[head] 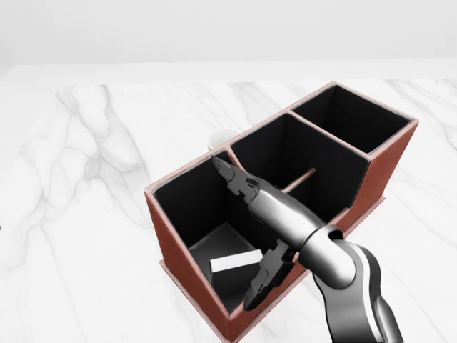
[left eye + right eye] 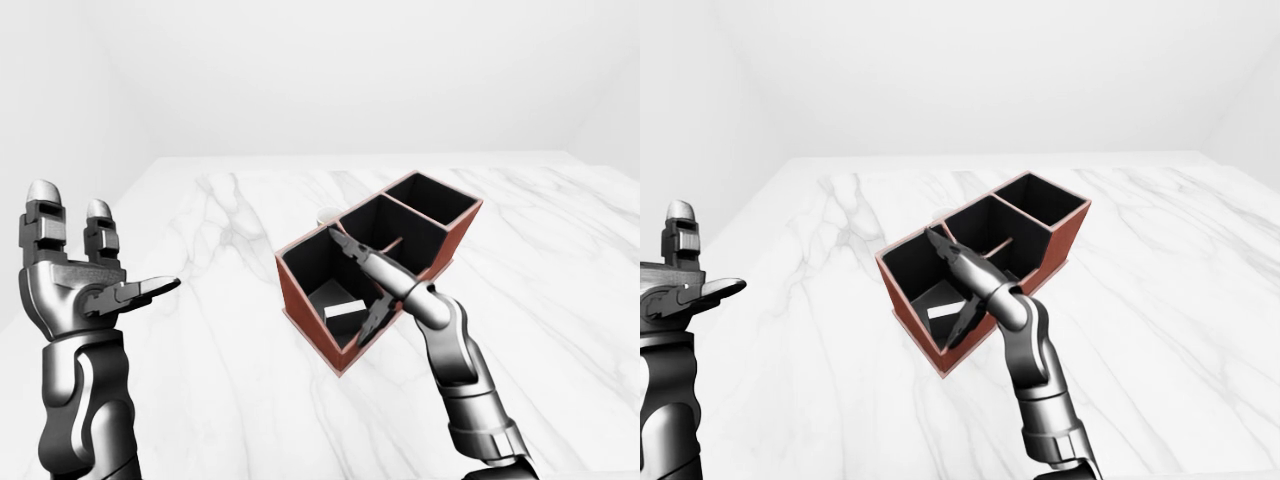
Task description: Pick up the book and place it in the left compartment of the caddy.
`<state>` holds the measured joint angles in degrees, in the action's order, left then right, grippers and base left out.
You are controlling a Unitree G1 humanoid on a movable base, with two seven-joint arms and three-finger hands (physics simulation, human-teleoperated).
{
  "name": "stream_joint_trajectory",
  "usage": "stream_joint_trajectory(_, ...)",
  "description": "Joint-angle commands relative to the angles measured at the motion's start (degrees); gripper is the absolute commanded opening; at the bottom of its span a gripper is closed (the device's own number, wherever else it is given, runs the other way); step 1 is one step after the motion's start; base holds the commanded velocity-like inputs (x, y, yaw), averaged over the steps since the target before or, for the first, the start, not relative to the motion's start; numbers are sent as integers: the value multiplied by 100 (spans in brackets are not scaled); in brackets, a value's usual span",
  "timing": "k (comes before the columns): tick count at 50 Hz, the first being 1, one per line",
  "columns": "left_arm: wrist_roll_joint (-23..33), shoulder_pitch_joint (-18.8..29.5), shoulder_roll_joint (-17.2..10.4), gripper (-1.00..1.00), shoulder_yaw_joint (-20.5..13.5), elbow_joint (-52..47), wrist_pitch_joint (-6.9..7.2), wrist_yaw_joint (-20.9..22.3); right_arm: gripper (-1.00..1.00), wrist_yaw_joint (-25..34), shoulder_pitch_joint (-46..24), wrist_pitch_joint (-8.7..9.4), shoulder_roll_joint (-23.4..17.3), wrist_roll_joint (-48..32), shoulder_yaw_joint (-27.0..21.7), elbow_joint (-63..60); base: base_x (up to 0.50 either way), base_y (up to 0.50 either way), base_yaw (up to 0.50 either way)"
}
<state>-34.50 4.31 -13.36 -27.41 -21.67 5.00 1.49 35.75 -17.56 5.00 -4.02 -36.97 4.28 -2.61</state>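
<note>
Marble table point(image 1: 86, 179), wide and bare around the caddy point(image 1: 371, 179). Book point(image 1: 235, 262) stands on edge on the floor of the left compartment, at 6 o'clock in the head view. It looks stiff, light and smooth-covered; I'd pinch it across the long edges. Right hand point(image 1: 246, 229) above it, fingers spread, holding nothing. Left hand point(image 2: 85, 285) raised at 9 o'clock, fingers spread, empty.
</note>
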Motion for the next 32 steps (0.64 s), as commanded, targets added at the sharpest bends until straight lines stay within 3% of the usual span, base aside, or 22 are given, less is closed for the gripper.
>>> stream_joint_trajectory(1,18,-7,12,100,17,-1,0,13,100,425,103,0,-13,-267,68,-1748,0,0,0)
stream_joint_trajectory(32,2,-23,11,100,2,-53,0,8,100,425,574,0,-252,-758,-34,-4008,0,0,0)
